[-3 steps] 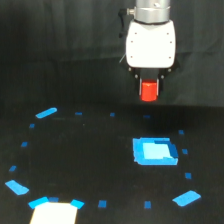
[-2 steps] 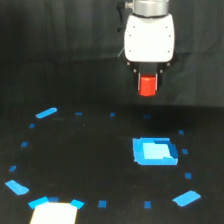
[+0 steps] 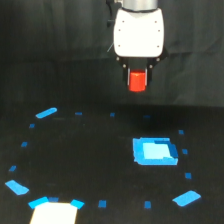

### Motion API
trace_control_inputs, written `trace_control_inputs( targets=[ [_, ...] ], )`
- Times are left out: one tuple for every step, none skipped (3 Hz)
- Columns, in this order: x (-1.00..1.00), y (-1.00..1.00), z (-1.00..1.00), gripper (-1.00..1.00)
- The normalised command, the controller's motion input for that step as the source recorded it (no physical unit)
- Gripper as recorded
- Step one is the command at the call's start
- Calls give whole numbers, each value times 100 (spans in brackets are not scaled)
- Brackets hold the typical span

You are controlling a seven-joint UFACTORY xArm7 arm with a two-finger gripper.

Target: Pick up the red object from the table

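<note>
In the upper centre of the frame we find the gripper (image 3: pixel 137 80), hanging below the white housing (image 3: pixel 138 34) of the arm. Its dark fingers (image 3: pixel 128 74) are clamped on the red object (image 3: pixel 137 81), which sits between them and protrudes from their lower ends. We see the red object held well above the table (image 3: pixel 90 160), with nothing touching its underside; behind it is the dark backdrop (image 3: pixel 50 50) that fills the upper half of the frame.

Below the gripper and slightly toward the right of the frame, we note the large blue square patch (image 3: pixel 154 151) lying flat on the table. Its centre appears paler than its border.

Around that patch we count a loose ring of small blue tape marks (image 3: pixel 112 115) spread across the black surface. Larger, elongated blue pieces lie at the left middle (image 3: pixel 46 113), at the lower left (image 3: pixel 17 187) and at the lower right (image 3: pixel 186 198) of the frame.

At the bottom left edge of the frame we find a bright white patch (image 3: pixel 54 213) with blue corners showing at its top. Glare prevents us from telling what it is made of.

The red object is well apart from every mark on the table.
</note>
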Motion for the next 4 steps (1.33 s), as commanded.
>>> trace_control_inputs(
  targets=[
    [-3, -16, 64, -100],
    [-10, 6, -5, -100],
    [16, -24, 0, -100],
    [-11, -24, 19, -100]
  ],
)
